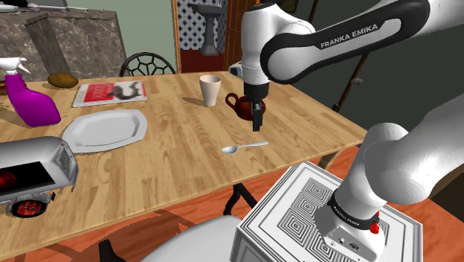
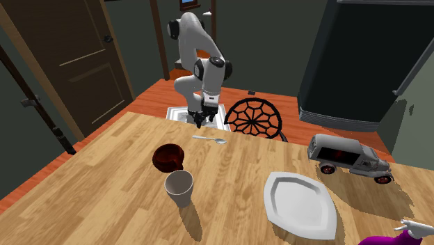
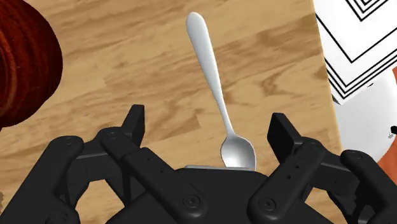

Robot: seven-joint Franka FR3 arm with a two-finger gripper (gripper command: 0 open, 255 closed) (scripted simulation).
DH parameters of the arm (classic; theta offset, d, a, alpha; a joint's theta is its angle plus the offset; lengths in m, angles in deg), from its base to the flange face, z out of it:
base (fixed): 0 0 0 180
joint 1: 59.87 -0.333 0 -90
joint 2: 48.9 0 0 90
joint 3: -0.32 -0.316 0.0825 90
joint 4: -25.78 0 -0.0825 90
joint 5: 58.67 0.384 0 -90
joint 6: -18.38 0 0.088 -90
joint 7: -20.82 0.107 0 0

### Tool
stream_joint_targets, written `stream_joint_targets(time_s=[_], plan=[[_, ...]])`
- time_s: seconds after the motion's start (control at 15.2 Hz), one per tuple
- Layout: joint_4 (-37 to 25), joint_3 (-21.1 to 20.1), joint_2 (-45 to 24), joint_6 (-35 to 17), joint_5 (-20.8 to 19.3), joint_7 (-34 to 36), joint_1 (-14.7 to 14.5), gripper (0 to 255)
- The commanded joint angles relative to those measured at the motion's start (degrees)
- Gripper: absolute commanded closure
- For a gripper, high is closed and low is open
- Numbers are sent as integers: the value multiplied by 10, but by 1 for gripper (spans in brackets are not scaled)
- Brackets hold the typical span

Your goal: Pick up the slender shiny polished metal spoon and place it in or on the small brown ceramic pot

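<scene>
Nearest in the shoulder view is the patterned stand (image 1: 294, 212), set at the edge of the wooden tabletop (image 1: 178, 160). Just past that edge lies the spoon (image 1: 244, 147), flat on the wood and touching nothing else, its bowl toward the shoulder view's left. Above it hangs the black hand (image 1: 257, 115), pointing down. In the wrist view its fingers (image 3: 135, 121) stand wide apart and the spoon's bowl lies below, between them; they do not touch it, and the handle runs away from the hand. Just behind the hand sits the dark brown pot (image 1: 240, 105), upright and near the spoon. A pale cup (image 1: 210, 90) stands just beside the pot. Farther off toward the shoulder view's left are a white plate (image 1: 104, 129), a silver toy car (image 1: 33, 175), a magazine (image 1: 110, 91) and a purple spray bottle (image 1: 31, 100).
</scene>
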Motion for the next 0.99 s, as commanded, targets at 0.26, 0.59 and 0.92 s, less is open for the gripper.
stream_joint_targets(time_s=[0.26, 0.59, 0.92], plan=[[36, -14, -70, -80, -41, -47, -19, 0], [59, -10, -91, -124, -53, -40, -12, 0], [65, -8, -99, -138, -58, -38, -9, 0]])
